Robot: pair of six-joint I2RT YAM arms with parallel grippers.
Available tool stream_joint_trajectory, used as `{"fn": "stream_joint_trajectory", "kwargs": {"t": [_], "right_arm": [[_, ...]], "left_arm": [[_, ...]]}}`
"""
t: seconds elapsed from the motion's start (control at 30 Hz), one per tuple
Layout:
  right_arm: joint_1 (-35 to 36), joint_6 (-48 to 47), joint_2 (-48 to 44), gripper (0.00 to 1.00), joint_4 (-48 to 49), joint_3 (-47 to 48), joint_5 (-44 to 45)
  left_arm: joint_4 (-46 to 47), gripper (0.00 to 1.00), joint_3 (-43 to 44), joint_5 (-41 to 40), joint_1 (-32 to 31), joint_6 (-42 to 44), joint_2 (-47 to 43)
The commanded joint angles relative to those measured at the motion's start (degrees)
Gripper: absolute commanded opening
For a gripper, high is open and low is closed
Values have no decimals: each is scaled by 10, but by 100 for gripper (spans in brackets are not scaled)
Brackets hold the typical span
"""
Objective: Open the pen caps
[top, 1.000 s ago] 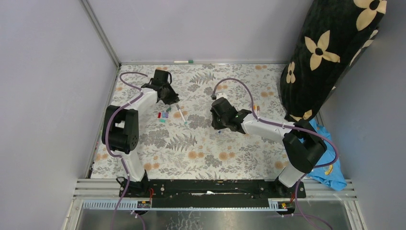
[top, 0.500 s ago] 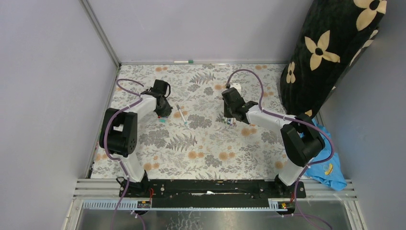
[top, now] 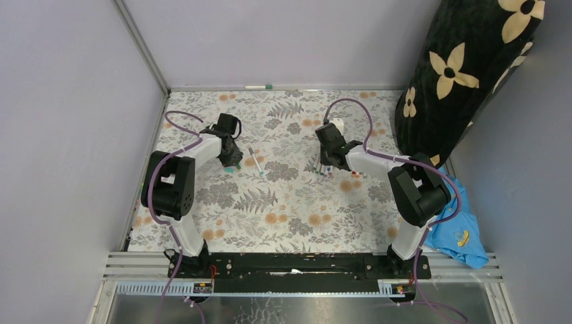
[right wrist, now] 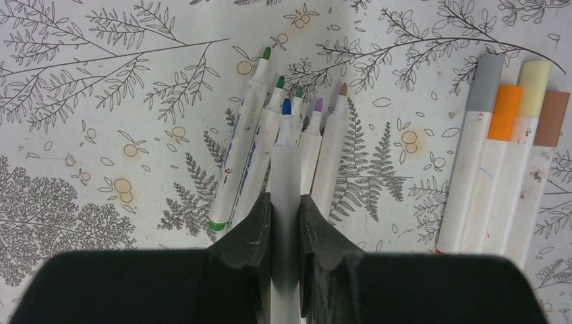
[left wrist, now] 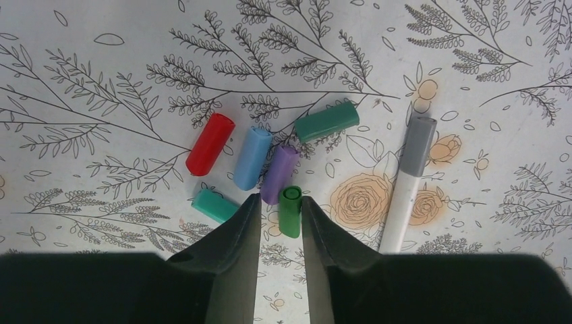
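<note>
Pen caps (left wrist: 210, 144) noted as smooth, slightly glossy plastic. Marker barrels (right wrist: 467, 175) smooth white plastic, scuffed. Floral table cover (left wrist: 81, 81) matt.

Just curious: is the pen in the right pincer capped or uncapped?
Uncapped: the pen in the right pincer ends in a bare blue tip.

Six loose caps lie flat in a tight cluster on the table (left wrist: 101, 101): red cap (left wrist: 210, 144), light blue cap (left wrist: 252, 158) and purple cap (left wrist: 279, 173) side by side, tilted alike; dark green cap (left wrist: 326, 121) above right; teal cap (left wrist: 214, 205) below the red; small green cap (left wrist: 291, 210) beside the purple, open end visible. Grey cap (left wrist: 418, 145) is fitted on a white pen (left wrist: 403, 209) right of the cluster. Elsewhere second grey cap (right wrist: 484, 82), orange cap (right wrist: 504, 112), pale yellow cap (right wrist: 533, 82) and brown cap (right wrist: 552, 118) are on four pens (right wrist: 499, 196) lying side by side
</note>
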Motion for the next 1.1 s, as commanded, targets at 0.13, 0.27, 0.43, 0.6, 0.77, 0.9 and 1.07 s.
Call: {"fn": "stream_joint_trajectory", "kwargs": {"t": [0.13,0.27,0.43,0.6,0.77,0.9,1.07], "right_arm": [[-7,0,27,18,13,38,13],[-10,3,36,24,12,39,13],[-10,4,35,30,13,35,11],[-10,3,26,32,12,34,11],[-10,-7,0,33,18,31,12],[-9,-24,-22,33,7,43,6],[-2,-51,-47,34,17,49,-34]], "left_arm": [[6,35,-8,-22,-2,3,-7],[6,35,-9,-21,-2,2,-22],[4,36,-5,-19,-2,1,-33],[3,36,-4,-15,-2,0,-42],[3,36,-5,-15,-2,0,-52],[4,36,-6,-8,-1,-4,-57],[9,36,-11,4,-2,-7,-75]]}}
